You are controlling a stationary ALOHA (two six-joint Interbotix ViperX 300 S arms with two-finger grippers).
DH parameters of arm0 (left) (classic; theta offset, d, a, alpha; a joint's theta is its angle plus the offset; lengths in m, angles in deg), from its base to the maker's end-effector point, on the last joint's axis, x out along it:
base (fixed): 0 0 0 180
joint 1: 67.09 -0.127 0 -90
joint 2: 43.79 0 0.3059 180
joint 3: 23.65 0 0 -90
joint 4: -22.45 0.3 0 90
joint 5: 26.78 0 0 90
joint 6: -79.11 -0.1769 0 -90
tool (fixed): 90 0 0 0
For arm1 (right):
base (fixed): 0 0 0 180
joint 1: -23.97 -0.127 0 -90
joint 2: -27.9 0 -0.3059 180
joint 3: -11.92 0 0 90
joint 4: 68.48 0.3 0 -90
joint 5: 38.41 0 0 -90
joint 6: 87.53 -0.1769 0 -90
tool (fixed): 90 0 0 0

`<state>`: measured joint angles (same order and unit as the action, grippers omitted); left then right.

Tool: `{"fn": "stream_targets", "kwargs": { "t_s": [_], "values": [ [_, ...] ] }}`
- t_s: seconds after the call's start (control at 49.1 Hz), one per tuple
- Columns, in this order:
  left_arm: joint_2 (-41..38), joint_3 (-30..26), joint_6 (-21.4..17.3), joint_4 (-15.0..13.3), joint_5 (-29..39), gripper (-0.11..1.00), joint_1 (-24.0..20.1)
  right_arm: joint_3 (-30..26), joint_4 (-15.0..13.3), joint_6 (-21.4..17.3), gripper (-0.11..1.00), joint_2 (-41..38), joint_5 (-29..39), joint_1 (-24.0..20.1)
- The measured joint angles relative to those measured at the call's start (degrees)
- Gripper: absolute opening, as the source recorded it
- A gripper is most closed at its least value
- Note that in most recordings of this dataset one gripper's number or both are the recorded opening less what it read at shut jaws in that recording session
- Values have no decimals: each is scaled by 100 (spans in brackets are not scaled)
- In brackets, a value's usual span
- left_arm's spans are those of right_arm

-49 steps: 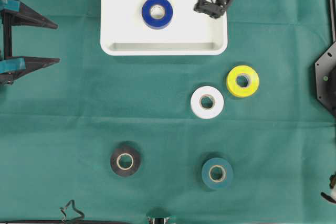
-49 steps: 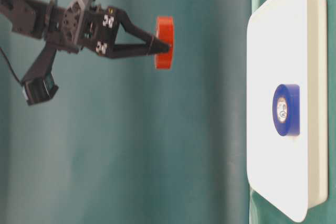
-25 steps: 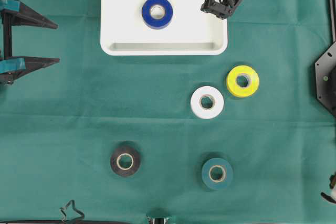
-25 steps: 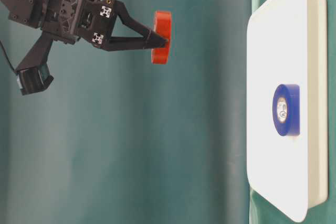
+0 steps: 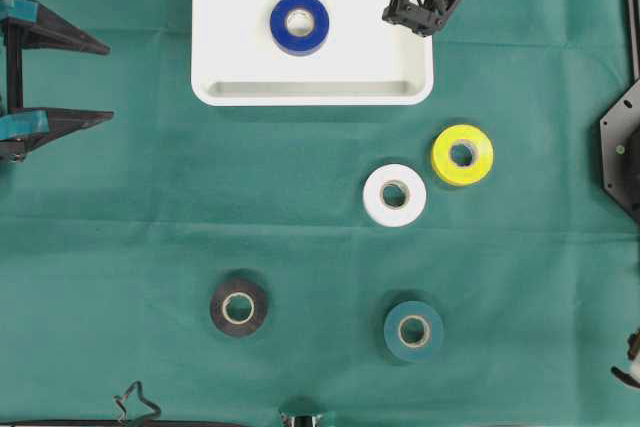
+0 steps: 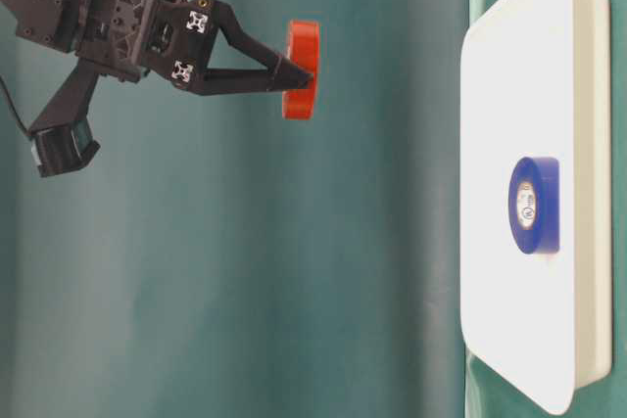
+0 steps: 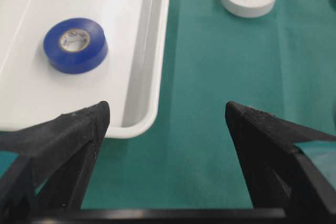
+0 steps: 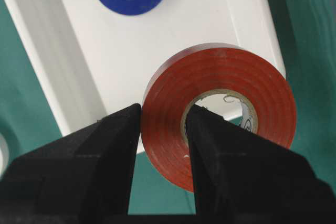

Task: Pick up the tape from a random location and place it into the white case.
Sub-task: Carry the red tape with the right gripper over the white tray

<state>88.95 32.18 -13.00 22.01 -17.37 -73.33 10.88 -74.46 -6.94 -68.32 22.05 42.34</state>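
While left gripper [image 7: 165, 124] idles wide open and empty at table's left edge, white case [image 5: 225, 47] lies at centre-top with blue roll [image 5: 299, 24] inside; right gripper [image 8: 163, 129], nearer arm, pinches red tape [image 8: 218, 111] through core, one finger inside, one outside; roll hangs high over case's right end; case directly beneath.

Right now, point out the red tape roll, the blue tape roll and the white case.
red tape roll [image 8: 247, 80]: right wrist view, its flat upper face.
blue tape roll [image 5: 299, 24]: overhead view, its top ring.
white case [image 5: 300, 89]: overhead view, its near wall.
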Motion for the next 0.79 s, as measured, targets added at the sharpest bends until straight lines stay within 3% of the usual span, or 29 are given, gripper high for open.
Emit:
{"fn": "stream_targets", "kwargs": {
  "t_s": [0.794],
  "values": [
    [0,0,0,9,0,97,0,158,0,0,30,-88,-299,9]
  ]
}}
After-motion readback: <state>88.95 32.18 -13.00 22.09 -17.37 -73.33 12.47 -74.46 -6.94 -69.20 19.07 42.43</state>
